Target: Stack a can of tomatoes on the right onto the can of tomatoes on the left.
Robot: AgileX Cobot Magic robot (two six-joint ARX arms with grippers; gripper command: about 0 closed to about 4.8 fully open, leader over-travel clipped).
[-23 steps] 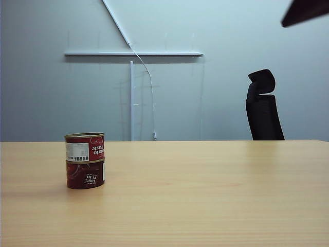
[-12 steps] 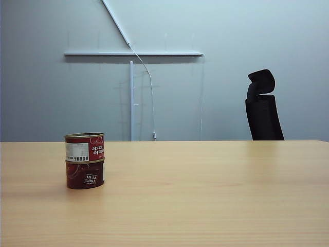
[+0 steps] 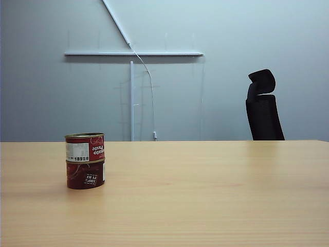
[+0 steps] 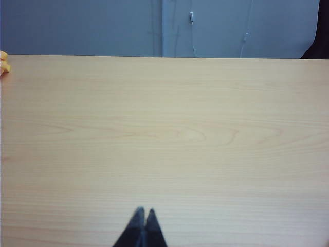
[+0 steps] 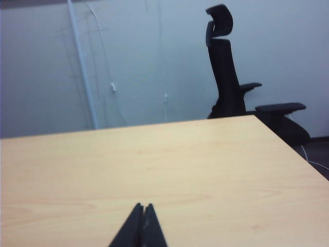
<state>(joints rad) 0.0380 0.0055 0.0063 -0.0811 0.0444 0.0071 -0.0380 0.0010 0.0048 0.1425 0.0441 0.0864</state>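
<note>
1. The left gripper (image 4: 143, 213) has its jaws pressed together, tips meeting in a thin point, with nothing between them. It hovers over bare wood of the table (image 4: 169, 139), well away from the stacked cans, which do not appear in its wrist view.

2. The right gripper (image 5: 142, 210) is likewise closed tight and empty, its two dark tips touching. It sits above the table with the black office chair (image 5: 226, 72) beyond the far edge; no can lies below it or anywhere in its view.

3. Neither gripper nor arm appears in the exterior view, so both are apart from the cans, touching nothing.

4. The upper can of tomatoes (image 3: 85, 147) stands upright, squarely on top of the lower can of tomatoes (image 3: 85, 175). Their sides line up with no visible overhang or tilt. The lower can's label reads upside down, so it appears to rest inverted.

5. The stack stands on the left part of the table (image 3: 205, 195) as the exterior view shows it, well apart from the chair (image 3: 263, 108) behind the right side. The tabletop to the right of the stack holds no other can.

6. Judged from this, the stacking is done: one can sits on the other and is released. Nothing appears left beyond the arms resting clear.
</note>
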